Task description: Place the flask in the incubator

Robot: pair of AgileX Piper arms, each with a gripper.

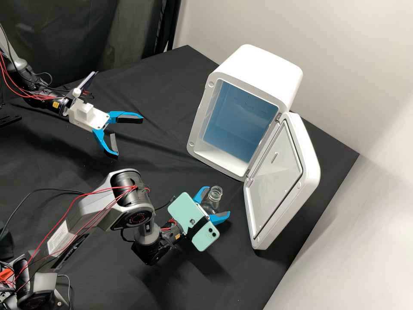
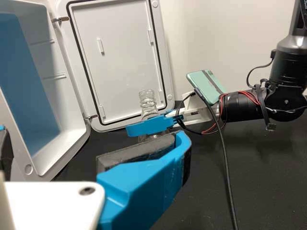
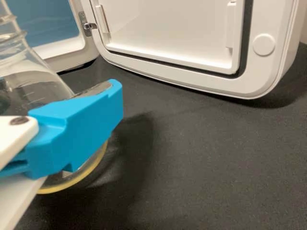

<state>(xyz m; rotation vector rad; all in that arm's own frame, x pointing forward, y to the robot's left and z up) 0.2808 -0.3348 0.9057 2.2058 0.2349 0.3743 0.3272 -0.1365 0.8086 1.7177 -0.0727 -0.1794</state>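
Observation:
The clear glass flask (image 1: 213, 196) stands upright on the black bench, just in front of the open white incubator (image 1: 258, 73). My right gripper (image 1: 214, 203) is shut on the flask, one blue finger on each side of its body. In the right wrist view the flask (image 3: 29, 81) presses against a finger (image 3: 76, 124). The incubator's blue interior (image 1: 236, 118) faces the arms, and its door (image 1: 279, 172) hangs wide open beside the flask. My left gripper (image 1: 127, 135) hovers open at the far left, holding nothing. From the left wrist view the flask (image 2: 147, 103) appears before the door (image 2: 120, 62).
A mint-green phone (image 1: 193, 219) is strapped to the right arm's wrist. Red cables run along both arms. The bench's edge (image 1: 301, 241) drops off just beyond the open door. Open black bench lies between the two arms.

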